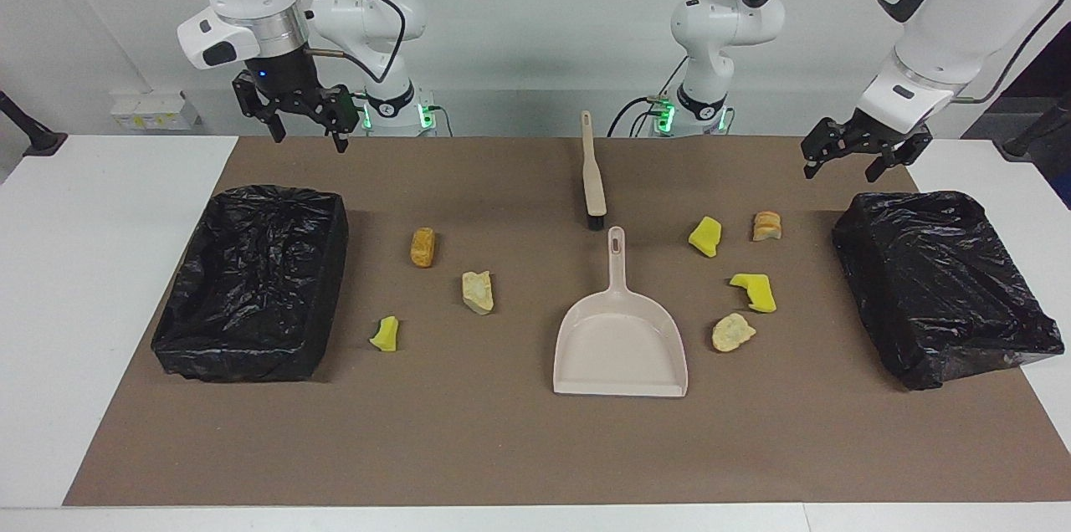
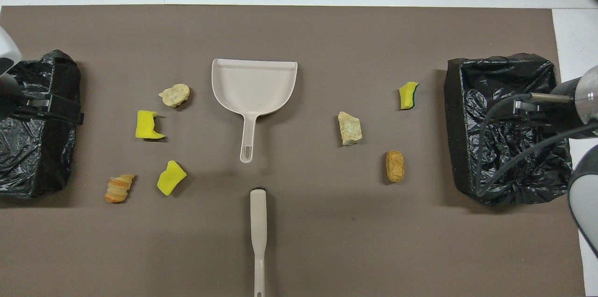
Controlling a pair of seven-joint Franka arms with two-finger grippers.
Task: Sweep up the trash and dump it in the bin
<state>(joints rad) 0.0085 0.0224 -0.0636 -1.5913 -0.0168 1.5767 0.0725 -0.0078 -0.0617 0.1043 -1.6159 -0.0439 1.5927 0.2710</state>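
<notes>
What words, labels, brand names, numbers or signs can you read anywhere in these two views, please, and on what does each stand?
None can be read.
The dustpan, the brush, the trash chunks and both black-lined bins carry no visible print.
The small white boxes near the table's edge at the right arm's end may bear markings, too small to read.

Both Franka arms are showing glossy white rounded shells with dark grey joint caps; black cables are looping along them; green lights are glowing at both bases; the right gripper [image 1: 304, 120] and the left gripper [image 1: 863, 154] are black linked metal, the right showing a blue light.
</notes>
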